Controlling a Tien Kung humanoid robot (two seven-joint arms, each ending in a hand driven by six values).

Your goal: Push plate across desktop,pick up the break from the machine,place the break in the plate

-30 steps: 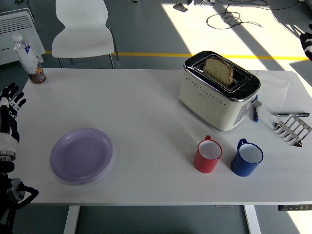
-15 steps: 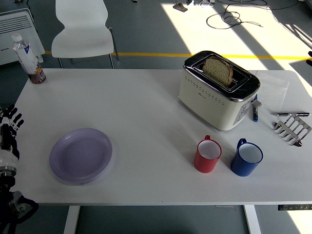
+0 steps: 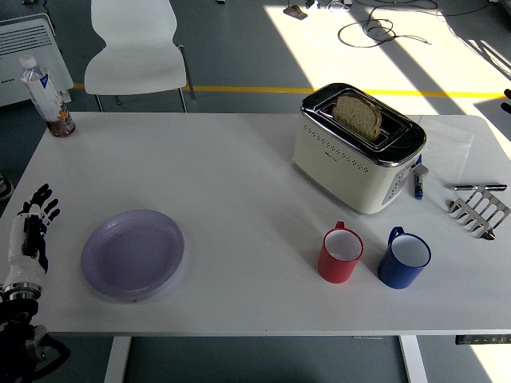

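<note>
Down at the lower left edge of the frame, the left hand (image 3: 30,234) is hanging over the table's corner, fingers spread and gripping nothing, just left of the purple plate (image 3: 132,254) without touching it. The plate is sitting flat on the white table (image 3: 223,183). Over at the upper right, the bread slice (image 3: 358,116) is standing upright in the cream toaster (image 3: 358,148). Red mug (image 3: 341,254) and blue mug (image 3: 404,258) are waiting below it.
</note>
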